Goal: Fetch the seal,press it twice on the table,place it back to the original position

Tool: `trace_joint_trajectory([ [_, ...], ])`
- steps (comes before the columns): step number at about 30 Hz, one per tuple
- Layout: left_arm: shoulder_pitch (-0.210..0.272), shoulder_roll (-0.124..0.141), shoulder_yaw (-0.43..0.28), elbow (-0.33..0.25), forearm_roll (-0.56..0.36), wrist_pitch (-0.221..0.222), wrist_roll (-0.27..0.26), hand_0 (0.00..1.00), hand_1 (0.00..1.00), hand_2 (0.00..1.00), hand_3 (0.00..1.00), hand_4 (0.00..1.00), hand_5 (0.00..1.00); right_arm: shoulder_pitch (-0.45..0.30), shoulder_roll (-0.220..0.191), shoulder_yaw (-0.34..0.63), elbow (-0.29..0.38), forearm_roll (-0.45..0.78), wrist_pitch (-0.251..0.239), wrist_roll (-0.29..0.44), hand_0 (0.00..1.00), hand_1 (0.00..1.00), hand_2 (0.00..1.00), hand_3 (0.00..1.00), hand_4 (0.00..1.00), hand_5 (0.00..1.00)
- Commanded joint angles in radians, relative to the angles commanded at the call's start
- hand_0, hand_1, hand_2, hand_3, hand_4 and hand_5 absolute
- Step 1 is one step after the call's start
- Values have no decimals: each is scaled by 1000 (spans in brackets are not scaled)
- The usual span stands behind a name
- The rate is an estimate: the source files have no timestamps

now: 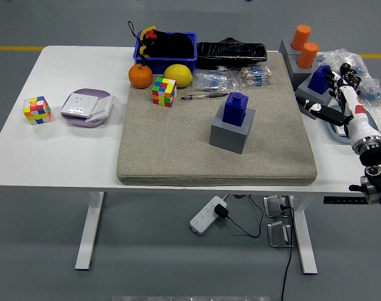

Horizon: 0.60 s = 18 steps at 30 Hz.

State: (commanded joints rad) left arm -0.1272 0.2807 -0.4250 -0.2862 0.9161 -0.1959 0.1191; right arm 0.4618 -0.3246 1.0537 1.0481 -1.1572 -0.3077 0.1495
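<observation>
While the right hand hovers at the table's right edge with fingers spread and holding nothing, the blue seal stands upright on its grey block, well to the left of those fingers, on the beige mat.

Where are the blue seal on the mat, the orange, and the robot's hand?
Seal [235,107], head view, on its blue top block.
Orange [140,76], head view, middle of the fruit.
Right hand [338,96], head view, on the palm, fingers spread, holding nothing.
</observation>
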Motion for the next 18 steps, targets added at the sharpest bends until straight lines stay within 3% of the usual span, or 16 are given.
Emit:
trace_joint_trajectory([
  [1,0,1,-1,0,1,1,0,824,789,756,812,728,367,-8,-4,11,7,-5,1,-3,949,922,927,917,998,357],
  [18,1,-1,-15,1,9,3,0,824,790,754,812,728,368,-68,-13,116,75,-31,26,-24,935,906,915,908,998,348],
])
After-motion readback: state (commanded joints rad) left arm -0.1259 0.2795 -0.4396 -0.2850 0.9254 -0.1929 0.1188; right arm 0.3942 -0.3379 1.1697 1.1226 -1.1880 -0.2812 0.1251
